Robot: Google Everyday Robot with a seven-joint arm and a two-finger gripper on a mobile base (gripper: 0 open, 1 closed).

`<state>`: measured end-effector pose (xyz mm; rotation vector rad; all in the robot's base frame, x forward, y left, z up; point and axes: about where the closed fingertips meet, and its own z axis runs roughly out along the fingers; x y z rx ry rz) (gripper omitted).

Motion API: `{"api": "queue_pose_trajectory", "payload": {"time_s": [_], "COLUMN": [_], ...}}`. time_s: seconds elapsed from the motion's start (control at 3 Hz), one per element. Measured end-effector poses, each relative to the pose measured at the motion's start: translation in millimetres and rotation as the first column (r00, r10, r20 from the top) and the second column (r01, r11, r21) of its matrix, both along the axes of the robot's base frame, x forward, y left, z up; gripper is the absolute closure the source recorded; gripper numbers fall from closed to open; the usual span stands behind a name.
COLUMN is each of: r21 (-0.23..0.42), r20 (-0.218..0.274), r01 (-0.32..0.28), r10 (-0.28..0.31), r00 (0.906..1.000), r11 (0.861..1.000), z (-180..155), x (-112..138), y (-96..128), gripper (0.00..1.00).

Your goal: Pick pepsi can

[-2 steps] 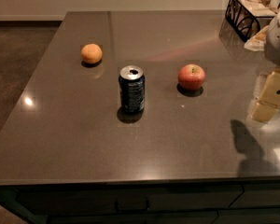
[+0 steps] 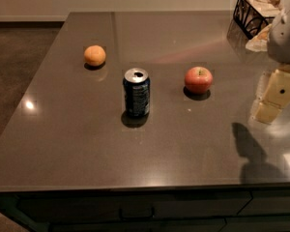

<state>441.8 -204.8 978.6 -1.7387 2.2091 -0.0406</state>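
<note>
The pepsi can (image 2: pixel 136 93) stands upright near the middle of the dark countertop (image 2: pixel 77 144). It is navy blue with pale print and a silver top. My gripper (image 2: pixel 269 108) hangs at the right edge of the view, above the counter. It is well to the right of the can, beyond the apple, and holds nothing that I can see. Its shadow falls on the counter below it.
A red apple (image 2: pixel 198 79) sits right of the can, between it and the gripper. An orange (image 2: pixel 94 55) lies at the back left. A black wire basket (image 2: pixel 255 11) with packets stands at the back right corner. The counter's front edge is close.
The gripper and its shadow have shifted slightly to the left, toward the apple. The can, apple and orange have not moved.
</note>
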Motion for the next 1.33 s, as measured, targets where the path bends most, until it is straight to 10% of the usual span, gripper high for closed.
{"api": "queue_pose_trajectory", "payload": {"time_s": [1.33], "r21": [0.285], "r20": [0.061], "r01": [0.046], "r10": [-0.066], "r00": [0.996], "r11": [0.957], "z": [-21], "x": [63], "y": [174], "gripper": [0.0]}}
